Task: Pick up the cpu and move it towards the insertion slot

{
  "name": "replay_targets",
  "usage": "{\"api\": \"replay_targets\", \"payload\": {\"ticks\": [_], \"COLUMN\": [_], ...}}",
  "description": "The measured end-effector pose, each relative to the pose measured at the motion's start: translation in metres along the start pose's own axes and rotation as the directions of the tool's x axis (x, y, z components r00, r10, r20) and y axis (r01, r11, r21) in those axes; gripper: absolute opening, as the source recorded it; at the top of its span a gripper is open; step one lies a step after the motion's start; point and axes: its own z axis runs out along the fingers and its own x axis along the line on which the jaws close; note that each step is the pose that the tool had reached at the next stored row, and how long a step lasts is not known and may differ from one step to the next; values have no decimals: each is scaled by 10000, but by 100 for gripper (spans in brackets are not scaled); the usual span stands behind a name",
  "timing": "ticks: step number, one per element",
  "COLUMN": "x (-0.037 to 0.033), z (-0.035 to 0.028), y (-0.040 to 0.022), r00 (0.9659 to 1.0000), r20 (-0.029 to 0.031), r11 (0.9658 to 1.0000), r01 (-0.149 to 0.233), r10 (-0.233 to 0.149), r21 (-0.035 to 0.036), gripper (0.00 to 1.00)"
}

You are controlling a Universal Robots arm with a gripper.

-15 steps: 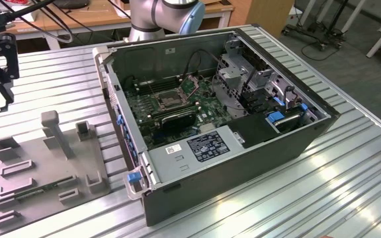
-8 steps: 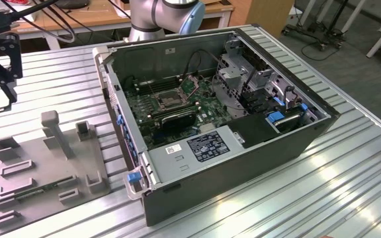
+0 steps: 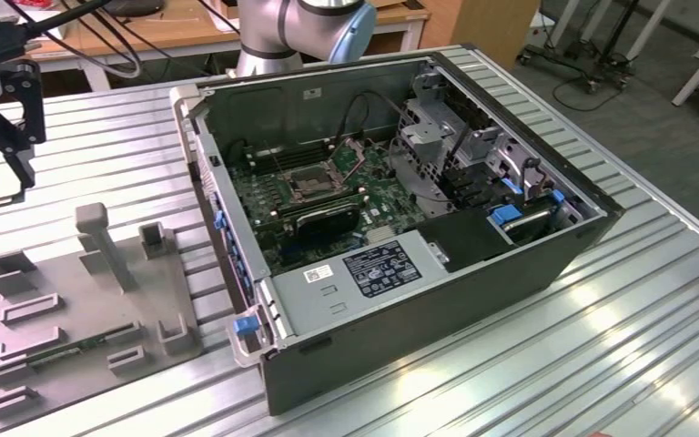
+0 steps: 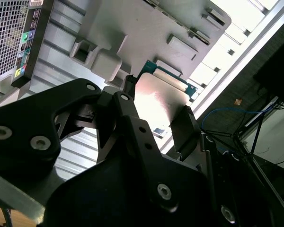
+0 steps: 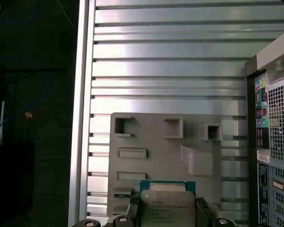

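Holding the cpu [image 5: 168, 206] by two opposite edges, black fingers [image 4: 183, 126] of the gripper [image 4: 156, 111] clenched on it, lifted clear over the grey tray [image 5: 156, 146]. Lines of small print on the silver face in the first wrist view, not legible; green edge round it. One cpu, one tray; three square pockets in a row and two narrow slots on the tray top. In the exterior view, gripper at the left, above the slatted table [image 3: 592, 346], well apart from the insertion slot [image 3: 313, 178] inside the open computer case [image 3: 447, 273]. Case wall between them. Table edge near the tray, dark floor [image 5: 33, 118] past it.
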Motion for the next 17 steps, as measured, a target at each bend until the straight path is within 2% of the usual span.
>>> {"api": "replay_targets", "payload": {"ticks": [6, 17], "x": [-29, -145], "z": [0, 0], "y": [0, -2], "r00": [10000, 10000], "r20": [0, 0], "r11": [10000, 10000], "r01": [0, -1], "r10": [0, 1], "r21": [0, 0], "gripper": [54, 54]}}
